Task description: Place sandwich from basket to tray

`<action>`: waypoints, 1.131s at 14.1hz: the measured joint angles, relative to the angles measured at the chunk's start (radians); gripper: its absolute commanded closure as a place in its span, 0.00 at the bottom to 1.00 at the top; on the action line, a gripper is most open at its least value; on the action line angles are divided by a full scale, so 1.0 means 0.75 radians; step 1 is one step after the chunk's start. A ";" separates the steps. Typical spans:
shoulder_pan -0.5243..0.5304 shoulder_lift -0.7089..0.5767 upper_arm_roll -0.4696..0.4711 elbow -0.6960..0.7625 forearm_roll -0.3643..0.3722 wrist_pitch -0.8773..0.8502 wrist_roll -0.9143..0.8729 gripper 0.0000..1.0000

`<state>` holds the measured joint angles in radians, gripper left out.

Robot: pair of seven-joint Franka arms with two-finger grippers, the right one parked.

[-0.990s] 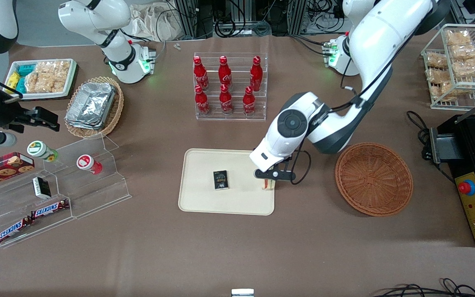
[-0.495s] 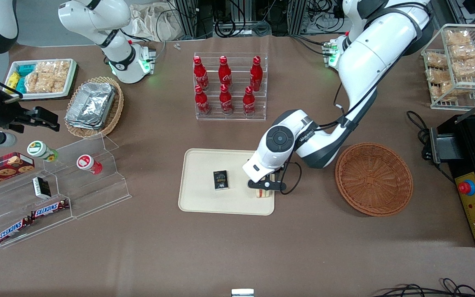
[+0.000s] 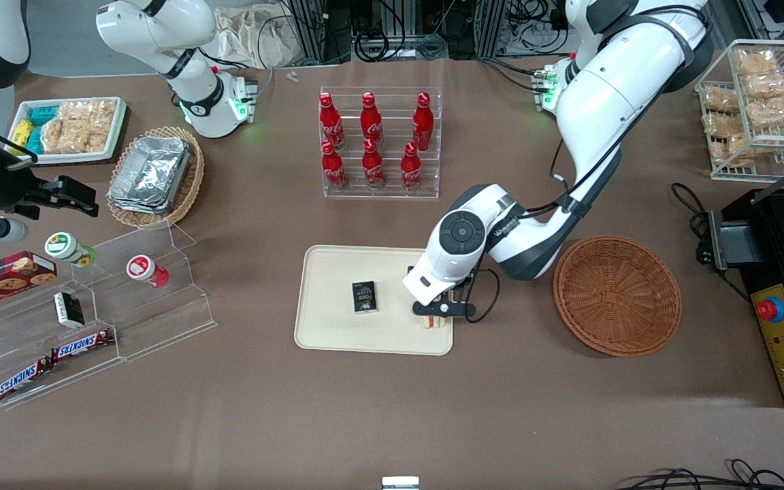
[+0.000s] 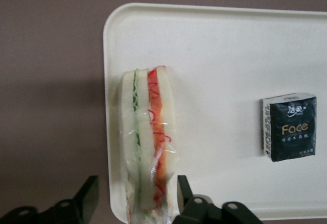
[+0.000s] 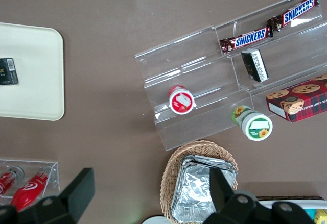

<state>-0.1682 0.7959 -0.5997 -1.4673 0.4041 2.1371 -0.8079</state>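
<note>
Tool [image 3: 434, 314] spread open astride the sandwich [image 4: 148, 147], which rests released on the tray [image 3: 337, 327] edge nearest the basket [image 3: 616, 295].

So the sandwich [image 4: 148, 142] sits on the tray [image 3: 337, 327], right at the tray edge closest to the basket [image 3: 616, 296], and the gripper [image 3: 439, 312] is directly over it with a finger on either side, one finger [image 4: 84, 198] clearly apart from the wrap. A small tissue pack [image 3: 364, 297] lies on the tray too, beside the sandwich toward the parked arm's end. The basket is on the table just beside the tray, toward the working arm's end, and a bottle rack [image 3: 378, 143] stands farther from the front camera than the tray.
</note>
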 measured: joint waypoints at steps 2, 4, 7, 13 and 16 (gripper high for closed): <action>0.028 -0.028 0.000 0.026 -0.002 -0.091 -0.002 0.00; 0.073 -0.109 -0.002 0.049 -0.022 -0.221 -0.001 0.00; 0.168 -0.287 -0.003 0.051 -0.066 -0.437 0.039 0.00; 0.423 -0.630 0.002 0.050 -0.153 -0.789 0.210 0.00; 0.514 -0.700 0.005 0.041 -0.176 -0.839 0.378 0.00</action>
<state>0.2174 0.2710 -0.5962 -1.4368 0.2723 1.5082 -0.5243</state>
